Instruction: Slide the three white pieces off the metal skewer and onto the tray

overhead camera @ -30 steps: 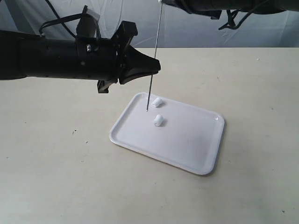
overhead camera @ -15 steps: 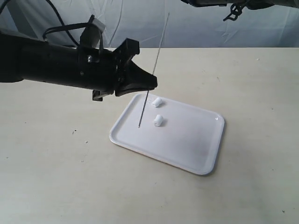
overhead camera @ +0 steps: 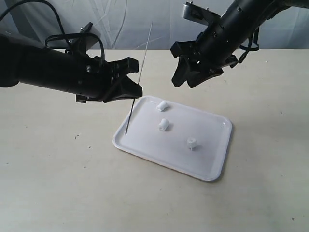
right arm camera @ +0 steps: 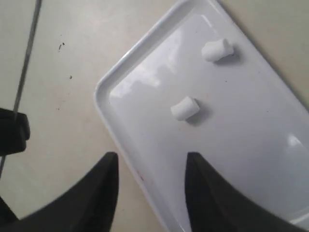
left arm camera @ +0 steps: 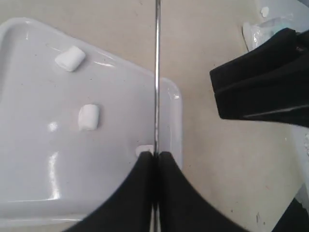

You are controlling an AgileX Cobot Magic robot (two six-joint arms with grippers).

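Right arm has dropped down into view since a second ago and let go of the rod's top end, and a third piece is now on the tray where there were only two.

Biggest to smallest: the tabletop (overhead camera: 58, 183) is plain beige, with the tray (overhead camera: 207, 159) sitting on it. The left tool (overhead camera: 136, 91) hangs off the tray's left rim, pinched tight on the metal skewer (overhead camera: 144, 57) about two thirds of the way down. The right tool (overhead camera: 183, 83) hovers above the tray's far edge, fingers spread wide with nothing between them, and it's not touching the skewer.

The skewer itself looks bare. Its long axis is steep but tilted, so the top leans away past the tray's far edge and the lower tip sits at the tray's left rim. I can't tell whether the tip touches the rim or just floats over it.

All three white pieces (overhead camera: 163, 124) lie inside the tray, well apart from each other. One is near the far-left corner, one is toward the middle of the left half, and one is nearer the tray's centre. They're all to the right of the skewer tip, none touching it.

My guess is the sliding part is done. Whatever comes next depends on that tip. Only the left tool has the skewer, so it has to swing clear of the tray without sweeping the tip through the nearest piece.
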